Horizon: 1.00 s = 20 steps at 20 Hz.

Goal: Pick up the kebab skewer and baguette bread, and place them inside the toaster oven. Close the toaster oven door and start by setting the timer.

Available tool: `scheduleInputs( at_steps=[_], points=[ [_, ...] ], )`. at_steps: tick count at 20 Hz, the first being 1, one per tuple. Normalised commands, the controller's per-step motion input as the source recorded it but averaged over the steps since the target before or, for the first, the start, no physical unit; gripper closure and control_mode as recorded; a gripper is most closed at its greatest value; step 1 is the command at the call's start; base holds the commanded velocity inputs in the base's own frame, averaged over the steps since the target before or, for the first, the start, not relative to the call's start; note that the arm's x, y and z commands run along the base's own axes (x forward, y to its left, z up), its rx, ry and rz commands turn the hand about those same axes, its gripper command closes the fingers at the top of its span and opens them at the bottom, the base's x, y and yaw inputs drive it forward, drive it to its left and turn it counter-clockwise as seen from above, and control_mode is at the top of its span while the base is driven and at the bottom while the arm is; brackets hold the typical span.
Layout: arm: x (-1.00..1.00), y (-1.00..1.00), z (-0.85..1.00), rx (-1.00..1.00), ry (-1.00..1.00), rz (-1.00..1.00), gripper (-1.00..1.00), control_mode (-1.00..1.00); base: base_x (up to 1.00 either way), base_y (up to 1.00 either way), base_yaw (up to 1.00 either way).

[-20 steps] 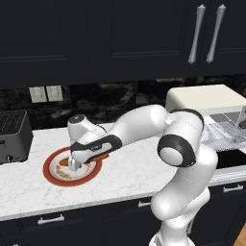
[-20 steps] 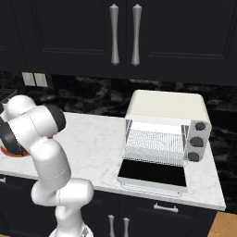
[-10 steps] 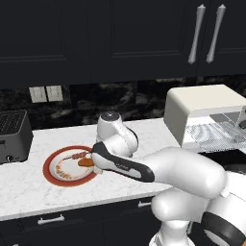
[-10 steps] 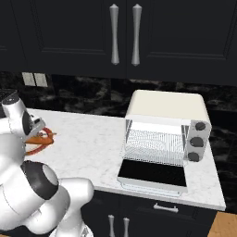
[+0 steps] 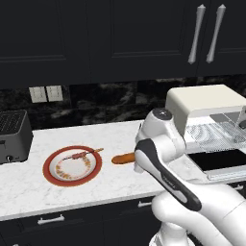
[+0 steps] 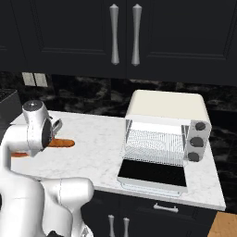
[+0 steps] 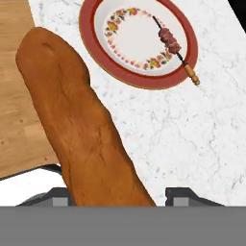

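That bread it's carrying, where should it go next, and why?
Probably sideways toward the oven. The baguette is off the plate, apparently held in the claw. The door already lies open flat with the rack bare, so nothing blocks the way. The skewer waits on the plate.

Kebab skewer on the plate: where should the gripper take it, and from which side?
Grip the kebab skewer across its meat chunks, coming from straight above. It lies flat on the red-rimmed plate, so the thin stick offers little to pinch; the meat is thicker. Its handle end overhangs the rim.
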Motion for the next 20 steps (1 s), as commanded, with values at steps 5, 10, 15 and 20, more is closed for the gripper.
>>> scheduleInputs(
  at_steps=[5,10,15,20],
  points=[
    [-0.09,-1.0,0.45,0.0,-0.09,0.11,1.0,-1.0,0.0,0.0,0.0],
    [0.01,-1.0,0.4,0.0,-0.02,0.02,1.0,-1.0,0.0,0.0,0.0],
    [0.07,-1.0,0.21,0.01,0.0,0.0,1.0,-1.0,0.0,0.0,0.0],
    [0.09,-0.95,0.02,0.01,-0.04,0.0,1.0,-1.0,0.0,0.0,0.0]
  ],
)
